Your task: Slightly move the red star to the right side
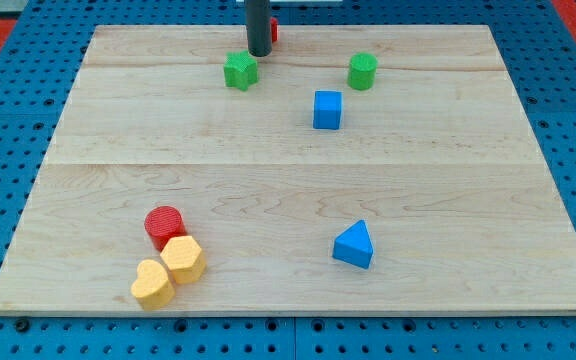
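The rod is seen descending from the view's top edge; my tip (259, 53) is placed on the wooden board (288, 180) near its far edge, at about 12 o'clock from the board's centre. No jaws are fitted to this rig, so nothing is held or clamped; contact can be made by pushing only.

The red star (273, 30) is largely hidden behind the rod. Only a small red sliver is visible just beside the rod at its 2 o'clock, so its shape cannot be confirmed. Whether the rod touches it cannot be told.

A green star-like block (240, 71) is noted just beside the tip at its 7 o'clock. A green cylinder (362, 71) lies at the tip's 3 o'clock, well apart, with a blue cube (327, 109) at its 7 o'clock.

A red cylinder (164, 226), a yellow hexagonal block (183, 259) and a yellow heart-like block (153, 284) are clustered at about 7 o'clock on the board, touching or nearly so. A blue triangular block (354, 245) sits at 5 o'clock.

Judgement: the tip is stationed on the left flank of the red block, presumably so a short stroke toward 3 o'clock carries it rightward. The path on that side appears unobstructed.
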{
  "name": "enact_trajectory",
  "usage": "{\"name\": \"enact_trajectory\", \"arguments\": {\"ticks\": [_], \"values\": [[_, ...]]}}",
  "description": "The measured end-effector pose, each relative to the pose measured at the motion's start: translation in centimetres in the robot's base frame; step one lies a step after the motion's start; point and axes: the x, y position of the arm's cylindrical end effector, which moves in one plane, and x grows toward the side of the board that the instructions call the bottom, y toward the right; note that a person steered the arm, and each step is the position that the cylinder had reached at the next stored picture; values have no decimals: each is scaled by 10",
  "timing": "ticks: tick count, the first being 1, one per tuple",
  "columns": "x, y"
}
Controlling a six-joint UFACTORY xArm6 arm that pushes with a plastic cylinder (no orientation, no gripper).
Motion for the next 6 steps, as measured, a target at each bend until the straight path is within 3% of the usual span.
{"name": "enact_trajectory", "arguments": {"ticks": [1, 2, 3, 4, 6], "values": [[-18, -78], [-49, -95], [-48, -65], [-47, 27], [9, 98]]}}
